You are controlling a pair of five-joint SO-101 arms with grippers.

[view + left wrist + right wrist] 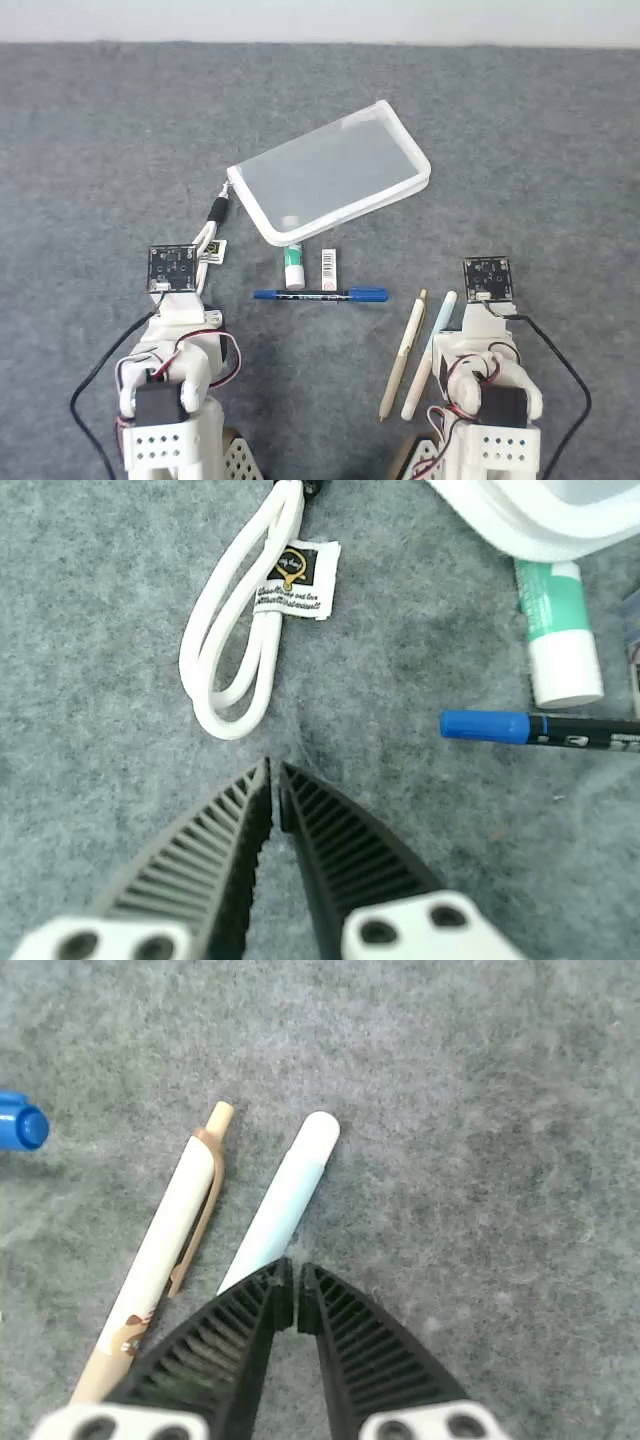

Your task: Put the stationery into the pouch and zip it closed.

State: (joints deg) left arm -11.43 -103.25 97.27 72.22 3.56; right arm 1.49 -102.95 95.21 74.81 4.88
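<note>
The pouch [330, 185] is a flat rectangle of frosted, see-through plastic with rounded corners and a thick white zip band round its edge. It lies askew on the bench [120, 130], which is covered in a grey, felt-like nap. From the pouch's corner nearest the left arm hangs a smooth white cord loop [240, 630] with a small fabric label [297, 577] on it.

Just off the pouch's long edge facing the arms lies a stubby glue stick [293, 266], green in the body with a white cap; its far end looks tucked under the pouch rim. Beside it is a small white block [328, 266], perhaps an eraser, though it is too small to be sure. A step farther from the pouch a slim black marker [320, 294] with a blue cap lies crosswise. Farther still from the pouch, toward the right arm, a beige pen [175, 1230] with a clip and a pale blue pen [290, 1185] with a rounded white end lie side by side, apart from each other.

The left gripper [273, 770], with black ribbed fingers, is closed to a sliver and holds nothing; it sits over bare felt just short of the cord loop, well off the pouch. The right gripper [295, 1270] is likewise closed and empty, its tips over the pale blue pen's barrel, the farthest item from the pouch.

Beyond the pouch the felt ends at a pale, plain wall [320, 20].
</note>
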